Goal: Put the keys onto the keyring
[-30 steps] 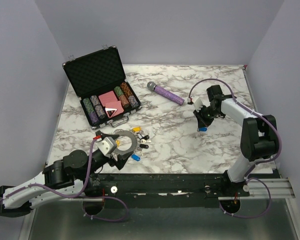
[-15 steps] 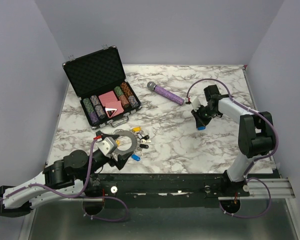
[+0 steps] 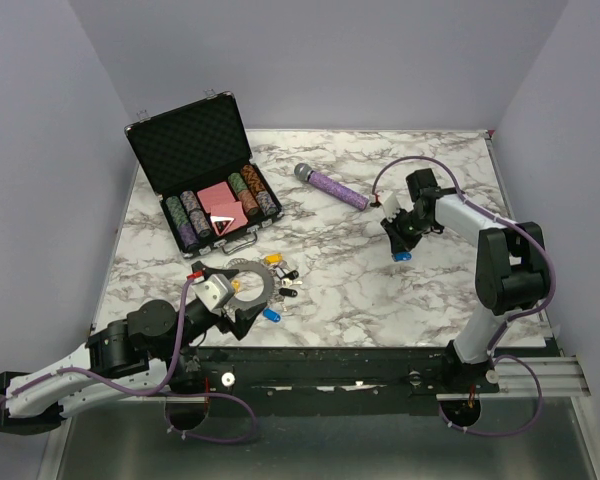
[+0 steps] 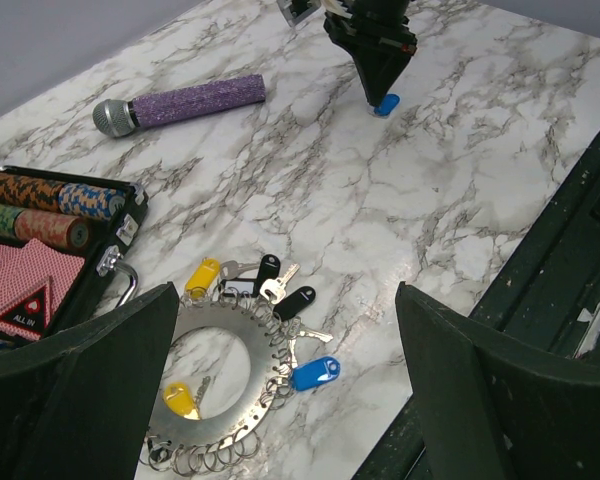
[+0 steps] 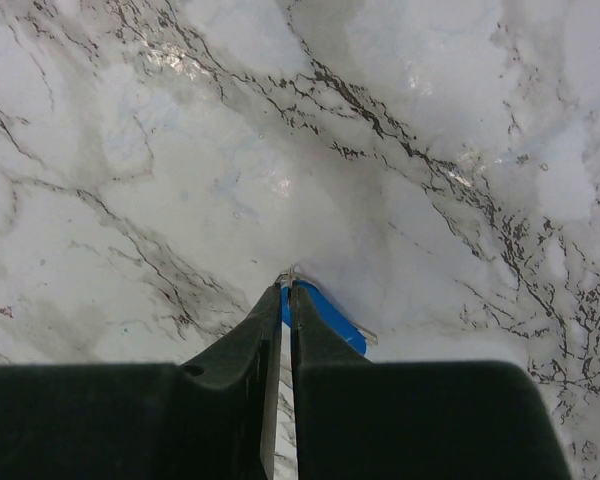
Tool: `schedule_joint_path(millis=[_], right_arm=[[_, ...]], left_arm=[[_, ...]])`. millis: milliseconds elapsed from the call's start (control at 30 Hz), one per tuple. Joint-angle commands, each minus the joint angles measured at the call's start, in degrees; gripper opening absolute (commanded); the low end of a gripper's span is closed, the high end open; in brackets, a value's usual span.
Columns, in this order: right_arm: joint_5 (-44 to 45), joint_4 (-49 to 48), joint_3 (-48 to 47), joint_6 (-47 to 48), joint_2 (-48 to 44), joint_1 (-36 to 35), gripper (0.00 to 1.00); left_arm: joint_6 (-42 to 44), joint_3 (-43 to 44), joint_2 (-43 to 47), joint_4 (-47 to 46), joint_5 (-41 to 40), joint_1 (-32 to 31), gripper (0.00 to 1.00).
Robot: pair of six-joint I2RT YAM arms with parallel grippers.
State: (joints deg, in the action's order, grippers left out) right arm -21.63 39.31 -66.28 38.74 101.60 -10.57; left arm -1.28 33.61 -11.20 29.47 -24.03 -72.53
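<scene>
Slippage is threatening at the right pincer point(image 5: 286, 285), its nearly closed tips sitting at the blue key point(image 5: 330, 320), grip unclear, on the tabletop point(image 4: 460, 200) well apart from the keyring point(image 4: 265, 345) under the wide-open left pincer point(image 4: 285, 295).

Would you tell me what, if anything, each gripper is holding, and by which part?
Left gripper: open, holding nothing. Right gripper: tips nearly together at the edge of the blue key; whether it grips cannot be told.

You had an open black chip case point(image 3: 195, 180) near the bench's point(image 3: 360, 295) far-left corner and a purple microphone point(image 3: 332, 187) near its far edge.
</scene>
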Motion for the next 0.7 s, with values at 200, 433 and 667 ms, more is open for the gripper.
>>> schedule_joint_path(millis=[200,433,667], right_arm=[[1.1,-0.6,-1.3,-1.0,0.4,-0.6,0.20],[0.7,-0.4,-1.7,-1.4,0.6,-0.5,0.25],[1.3,-0.6,-2.4,-2.4,0.8,-0.5,0.28]], left_arm=[[0.8,-0.5,-0.3,0.1,-0.8,0.3,0.97],[0.9,-0.5,-0.2,0.1,-0.9,0.4,0.97],[0.9,-0.5,-0.2,0.1,-0.8,0.4,0.98]])
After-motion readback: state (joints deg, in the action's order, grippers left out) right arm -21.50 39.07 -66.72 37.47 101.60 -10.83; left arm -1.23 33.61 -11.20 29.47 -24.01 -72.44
